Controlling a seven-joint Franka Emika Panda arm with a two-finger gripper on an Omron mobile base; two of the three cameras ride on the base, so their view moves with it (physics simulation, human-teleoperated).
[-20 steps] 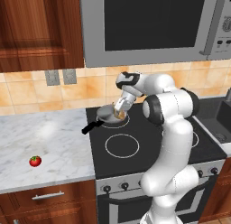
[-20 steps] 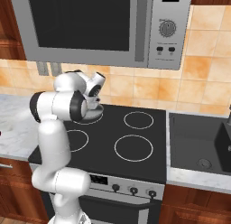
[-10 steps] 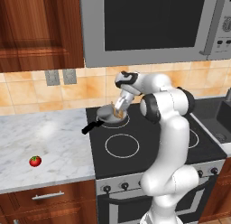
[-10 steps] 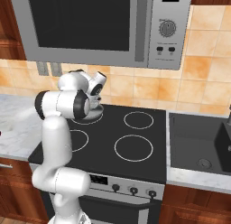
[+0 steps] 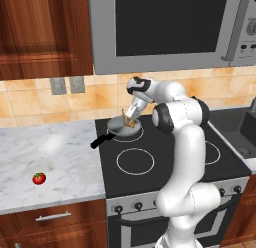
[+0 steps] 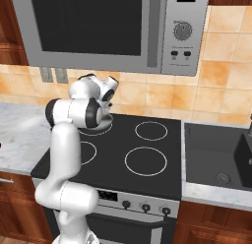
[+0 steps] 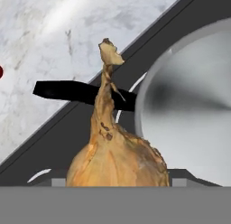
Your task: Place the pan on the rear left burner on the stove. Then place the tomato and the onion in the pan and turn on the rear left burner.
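Left base view: the pan (image 5: 123,127) is seen at the frame's middle, on the rear left burner (image 5: 131,134) of the stove (image 5: 165,159), its black handle reaching lower left toward the marble counter (image 5: 47,159). The gripper (image 5: 129,119) is held just above the pan, clamped on the onion (image 5: 130,122). The tomato (image 5: 39,178) lies at lower left on the counter, well apart from the stove. Right base view: the stove (image 6: 147,154) fills the centre, and the pan rim (image 6: 107,121) is glimpsed left of centre behind the arm. Hand view: the onion (image 7: 118,157) is seen at bottom centre, stalk pointing up, with the pan (image 7: 194,114) at right and its handle behind the stalk.
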